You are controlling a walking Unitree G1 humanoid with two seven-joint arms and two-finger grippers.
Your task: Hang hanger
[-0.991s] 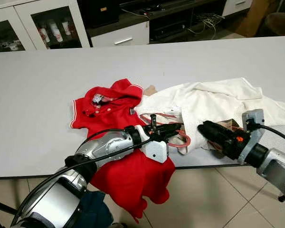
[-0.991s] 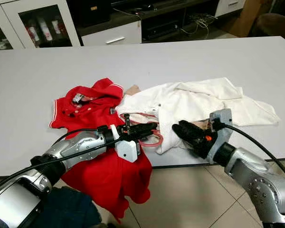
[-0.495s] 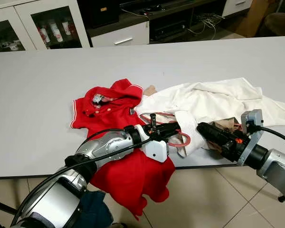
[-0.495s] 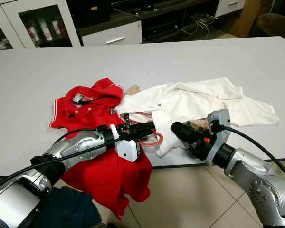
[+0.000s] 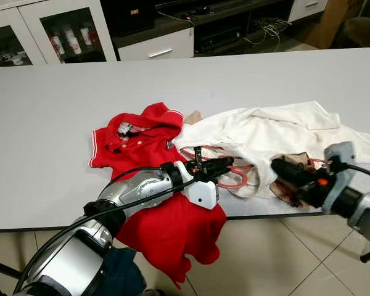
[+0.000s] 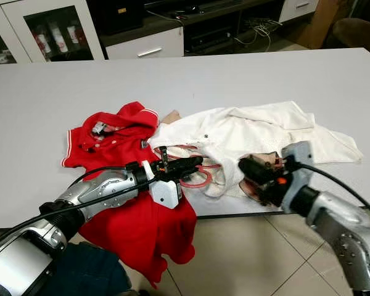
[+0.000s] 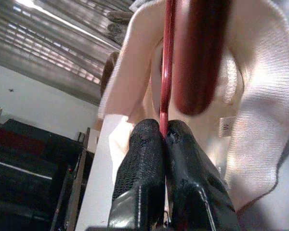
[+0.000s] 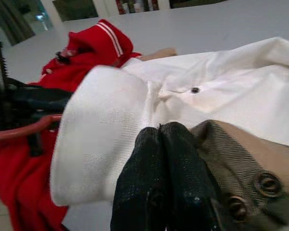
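The left gripper (image 5: pixel 227 166) is pinching the thin red wire of the hanger (image 7: pixel 166 72) between its two black fingers (image 7: pixel 142 159), which are pressed tight together on it in the left wrist view. That gripper is sitting near the front edge of the table (image 5: pixel 49 111), with its silver arm running back toward 7 o'clock.

The hanger's red loops (image 5: pixel 231 179) are lying just beyond the fingertips, at about 5 o'clock from them, tucked partly under the white shirt (image 5: pixel 277 129). A broader dark red part of the hanger (image 7: pixel 200 53) is resting against the white cloth in the left wrist view.

The right gripper (image 5: pixel 282 168) is sitting at 3 o'clock from the left one, its fingers (image 8: pixel 159 168) closed against each other and touching the white shirt's folded edge, with a tan checked fabric with buttons (image 8: pixel 241 168) just beside them; whether any cloth is caught between them I cannot tell.

The red polo shirt (image 5: pixel 142 139) is lying at 10 o'clock from the left gripper, its lower part draping over the table edge. A white cabinet with glass doors (image 5: pixel 61 31) is standing behind the table at 10 o'clock.
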